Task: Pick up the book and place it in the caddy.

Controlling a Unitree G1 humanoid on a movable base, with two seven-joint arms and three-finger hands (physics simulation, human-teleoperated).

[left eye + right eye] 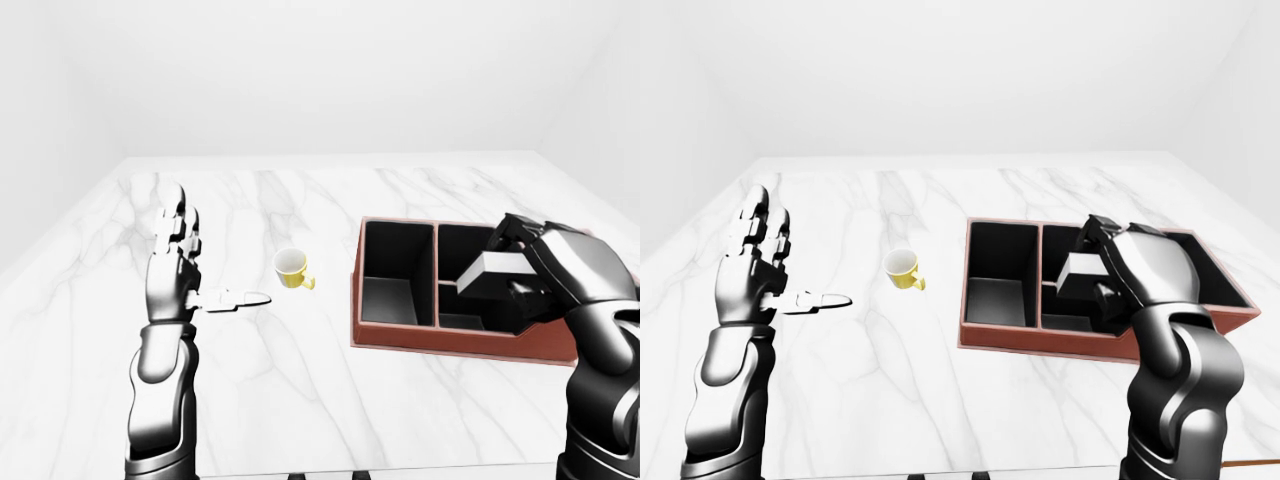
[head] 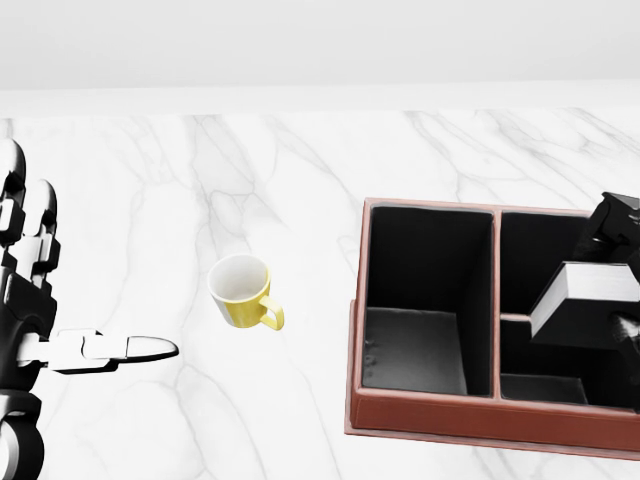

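Tabletop (image 2: 300, 170): white marble with grey veining, filling most of the head view, against a plain white wall

Caddy (image 2: 420, 415): reddish-brown box with black lining, on the right part of the tabletop. One tall compartment on its left side; to the right of that, two smaller compartments, far and near, split by a thin divider. The right-eye view shows the caddy reaching further right beyond the hand

Book (image 2: 590, 300): dark cover, pale page edges facing left in the head view, tilted. Held off the tabletop above the caddy's smaller compartments, over the divider between them; not resting on the caddy floor

Right hand (image 1: 545, 275): dark grey, coming in from the right. Its fingers (image 1: 1105, 235) are wrapped round the book, some over the far edge and one under the near edge, gripping it

Left hand (image 1: 180, 265): at the left of the views, raised above the tabletop, well apart from the caddy. Palm upright, two fingers (image 1: 180, 225) pointing up, the third stretched flat toward the right; spread wide and holding nothing

Mug (image 2: 243, 292): yellow with white inside, standing upright on the tabletop with its mouth facing up in the head view, handle toward the lower right. Sits between the left hand and the caddy, touching neither
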